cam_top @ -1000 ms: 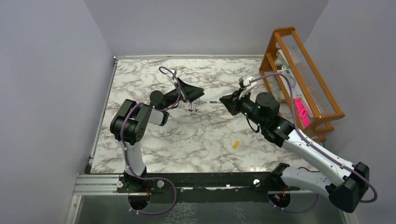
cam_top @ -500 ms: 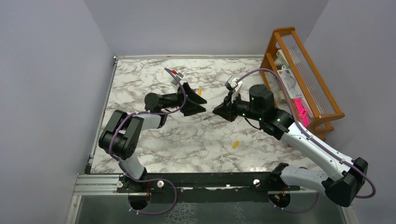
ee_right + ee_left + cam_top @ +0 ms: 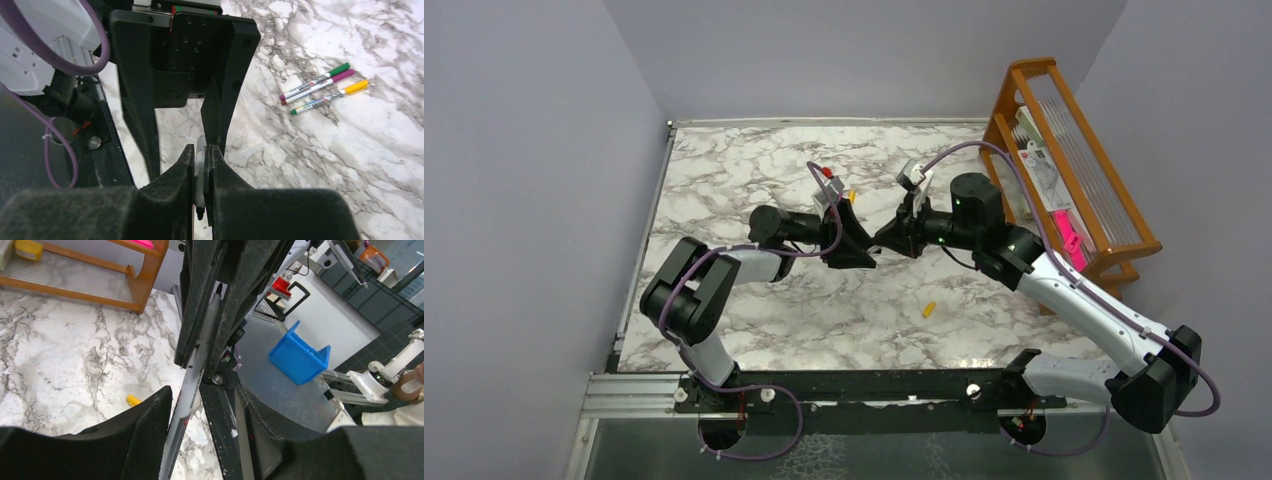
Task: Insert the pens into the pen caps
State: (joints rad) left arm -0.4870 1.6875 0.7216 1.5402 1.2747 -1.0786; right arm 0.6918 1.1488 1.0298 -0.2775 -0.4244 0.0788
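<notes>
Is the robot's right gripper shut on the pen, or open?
Shut. In the right wrist view, the right gripper pinches the thin silvery-grey pen tightly, with no gap on either side.

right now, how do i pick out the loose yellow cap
On the marble table, look just left of the right arm's white forearm. The stubby yellow cap lies there alone, off any pen; the other yellow cap sits on a pen.

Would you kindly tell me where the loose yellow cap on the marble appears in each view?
Top external: loose yellow cap right of centre, in the lower half.
Left wrist: the cap left of centre, in the lower half.
Right wrist: not in it.
Shared landmark: the wooden rack, seen in the top external and left wrist views.
</notes>
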